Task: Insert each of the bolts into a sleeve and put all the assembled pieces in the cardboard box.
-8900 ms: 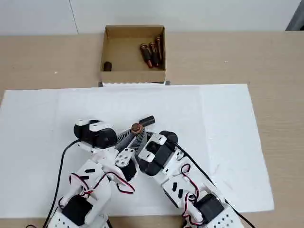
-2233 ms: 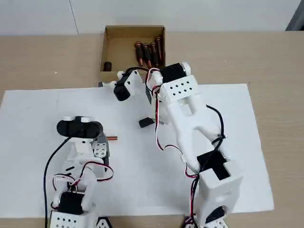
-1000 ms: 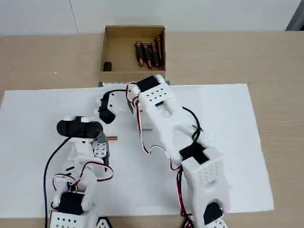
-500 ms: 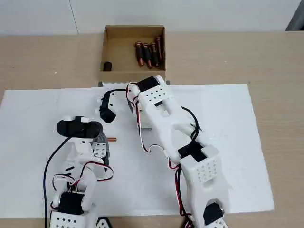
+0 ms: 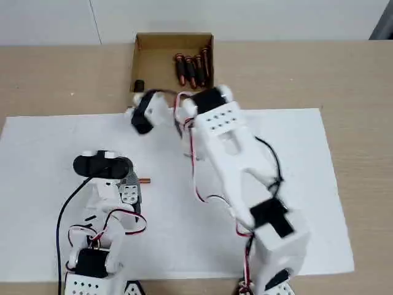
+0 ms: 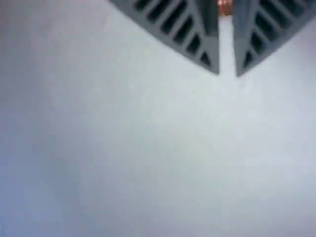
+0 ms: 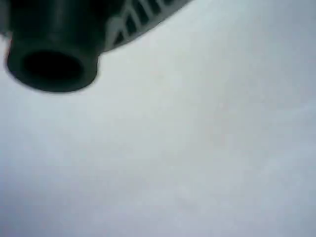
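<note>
1. Gripping a copper bolt, the left gripper sits near and to the left, over the white sheet. Its jaws are clenched on the bolt, which lies left-right with its free end pointing right.
2. The right arm stretches to the sheet's far edge, just short of the cardboard box. Its jaws grasp a black sleeve, whose open end faces the wrist camera.
3. Four assembled pieces lie side by side in the box's right part, long axes roughly near-far.
4. A loose sleeve sits in the box's near-left corner.
5. The box rests on the tabletop.
</note>
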You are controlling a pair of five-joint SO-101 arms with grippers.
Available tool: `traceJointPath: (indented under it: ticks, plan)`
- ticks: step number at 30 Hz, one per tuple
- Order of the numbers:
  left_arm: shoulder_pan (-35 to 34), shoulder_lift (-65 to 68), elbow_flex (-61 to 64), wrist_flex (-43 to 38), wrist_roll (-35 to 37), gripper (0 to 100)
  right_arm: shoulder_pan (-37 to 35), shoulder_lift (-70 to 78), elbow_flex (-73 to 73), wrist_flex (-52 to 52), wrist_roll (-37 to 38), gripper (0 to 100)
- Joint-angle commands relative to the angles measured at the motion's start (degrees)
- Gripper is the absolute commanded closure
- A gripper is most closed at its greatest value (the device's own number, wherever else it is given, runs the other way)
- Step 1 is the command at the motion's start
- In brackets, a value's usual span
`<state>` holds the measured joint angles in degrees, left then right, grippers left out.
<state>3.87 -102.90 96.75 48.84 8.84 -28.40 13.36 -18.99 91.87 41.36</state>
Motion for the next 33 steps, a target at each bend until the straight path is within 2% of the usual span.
traceJointPath:
  ticks: [1,7,11,17,22,26,33]
  plan:
    - [-0.70,-0.35,-0.31,0.35,-0.09,99,3.56,-7.96,-0.44,3.38,-6.68,99.2]
    - [-0.53,-0.35,-0.31,0.35,-0.44,99,12.35,-15.60,-0.18,4.00,-24.88,99.5]
    - [-2.64,-0.09,-1.98,2.02,-0.35,99,18.07,-21.32,2.64,4.18,-30.77,99.5]
    - [-3.87,0.00,-12.09,13.19,-0.35,99,22.20,-31.34,19.08,3.56,-32.09,99.5]
    - [-3.87,3.08,-17.19,14.07,-0.44,99,25.27,-38.20,31.03,1.36,-32.18,99.5]
    - [-3.78,13.54,-24.40,13.54,-0.26,99,28.18,-43.12,37.80,-0.31,-32.09,99.5]
    - [-3.87,37.10,-44.35,13.01,1.32,99,31.16,-49.01,46.95,-3.21,-32.09,99.5]
